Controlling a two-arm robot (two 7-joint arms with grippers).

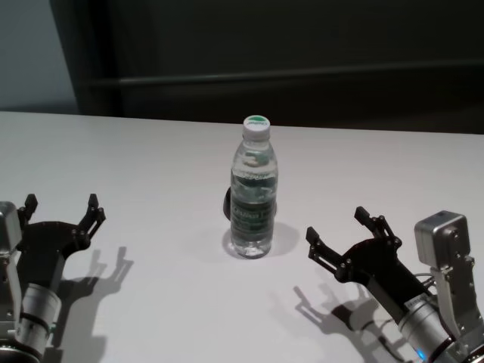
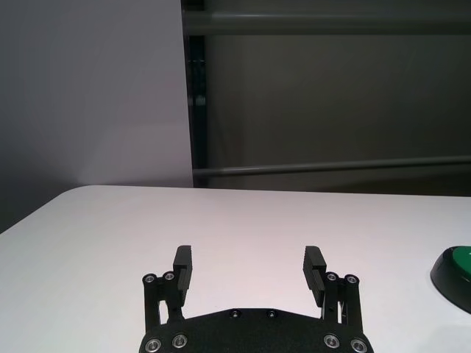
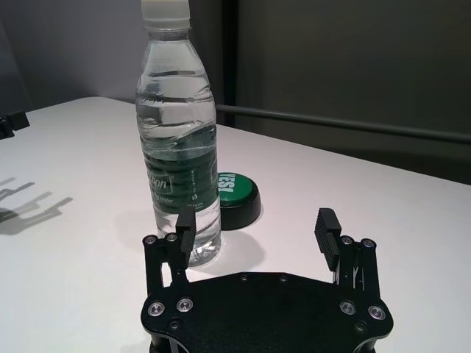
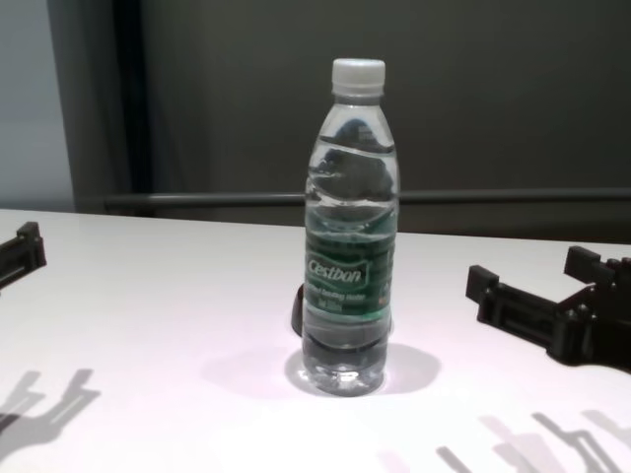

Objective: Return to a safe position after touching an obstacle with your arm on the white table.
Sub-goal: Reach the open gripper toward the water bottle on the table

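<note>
The clear plastic water bottle with white cap and green label (image 1: 254,195) stands upright mid-frame on the white worktop (image 1: 151,166). The right gripper (image 1: 346,227), jaws apart, could topple it by swinging leftward; left gripper (image 1: 62,208) likewise apart, lower left.

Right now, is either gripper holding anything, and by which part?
Nothing is held. The left gripper and right gripper are both open and empty over the white table, apart from the upright bottle.
</note>
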